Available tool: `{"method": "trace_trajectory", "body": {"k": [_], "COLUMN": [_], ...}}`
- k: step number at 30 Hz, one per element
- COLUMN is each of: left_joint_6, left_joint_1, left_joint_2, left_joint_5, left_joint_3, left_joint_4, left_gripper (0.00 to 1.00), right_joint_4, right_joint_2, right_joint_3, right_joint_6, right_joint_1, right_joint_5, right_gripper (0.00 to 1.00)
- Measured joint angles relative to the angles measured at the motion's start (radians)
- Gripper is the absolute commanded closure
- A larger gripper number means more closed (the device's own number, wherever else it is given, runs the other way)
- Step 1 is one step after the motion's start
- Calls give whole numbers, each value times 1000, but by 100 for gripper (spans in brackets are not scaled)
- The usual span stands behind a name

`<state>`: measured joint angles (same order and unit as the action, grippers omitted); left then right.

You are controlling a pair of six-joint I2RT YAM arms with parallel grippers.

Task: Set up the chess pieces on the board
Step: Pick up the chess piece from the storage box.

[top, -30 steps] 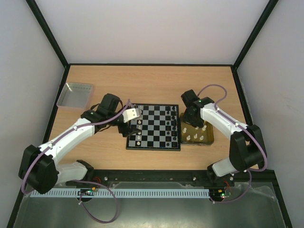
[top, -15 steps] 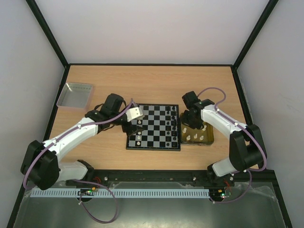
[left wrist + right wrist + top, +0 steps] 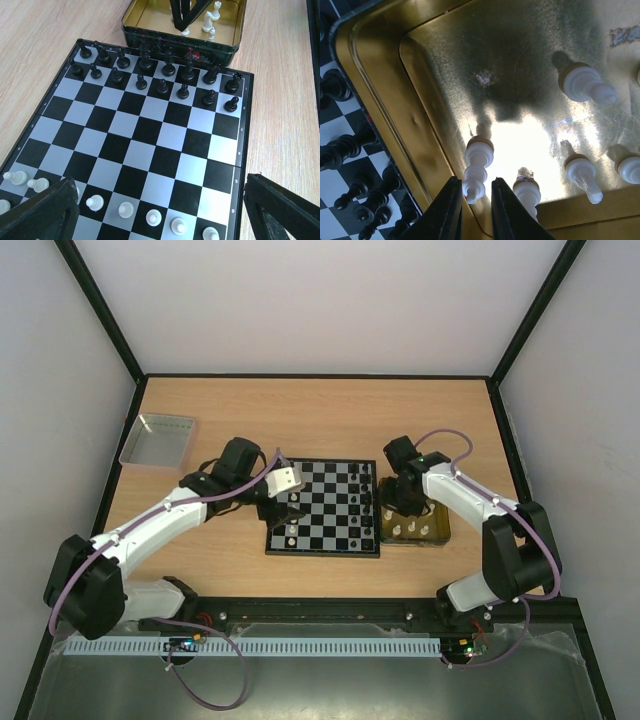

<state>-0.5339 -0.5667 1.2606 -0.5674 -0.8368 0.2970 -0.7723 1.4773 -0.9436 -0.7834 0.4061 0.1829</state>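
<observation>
Basically these chess pieces look like tiny hard plastic figurines, so I judge them very light, rigid, smooth, and easy to tip or squirt out of a pinch. The best hold is probably the neck or head, squeezed gently from both sides and lifted straight up.

The right gripper (image 3: 475, 181) is down in the yellow tray (image 3: 375, 90), which sits just right of the board (image 3: 150, 130). Its jaws are nearly closed with the head of one white piece (image 3: 477, 160) between them. The base of that piece looks to be down on the tray floor. I cannot tell if the fingers actually pinch it or only flank it. Several more white ones stand loose in the tray, one cut off by the frame edge.

The left gripper (image 3: 160, 184) hovers over the side of the board away from the tray, jaws wide apart, nothing in them.

On the board, black pieces (image 3: 162, 86) fill the two rows nearest the tray. A row of white pieces (image 3: 152, 217) stands on the opposite side.

Hard to see:
- The left wrist view cuts off the outermost white row; only a couple show at the corner, so I can't tell how many squares there are filled.
- Which kind of piece the right gripper is on is unclear, given the steep angle and the glare off the tray.
- The top view is too small to identify any piece.
</observation>
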Motion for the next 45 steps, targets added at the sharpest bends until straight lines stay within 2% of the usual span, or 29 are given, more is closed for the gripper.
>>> {"method": "trace_trajectory", "body": {"k": [36, 45], "left_joint_6": [-20, -24], "left_joint_1": [0, 0], "left_joint_2": [32, 32], "left_joint_5": [-9, -8], "left_joint_3": [0, 0], "left_joint_4": [26, 29], "left_gripper": [10, 9], "right_joint_4": [60, 58], "right_joint_2": [41, 31], "right_joint_3": [36, 36], "right_joint_6": [22, 22], "right_joint_1": [0, 0], "right_joint_5": [33, 47], "right_gripper": [84, 81]}}
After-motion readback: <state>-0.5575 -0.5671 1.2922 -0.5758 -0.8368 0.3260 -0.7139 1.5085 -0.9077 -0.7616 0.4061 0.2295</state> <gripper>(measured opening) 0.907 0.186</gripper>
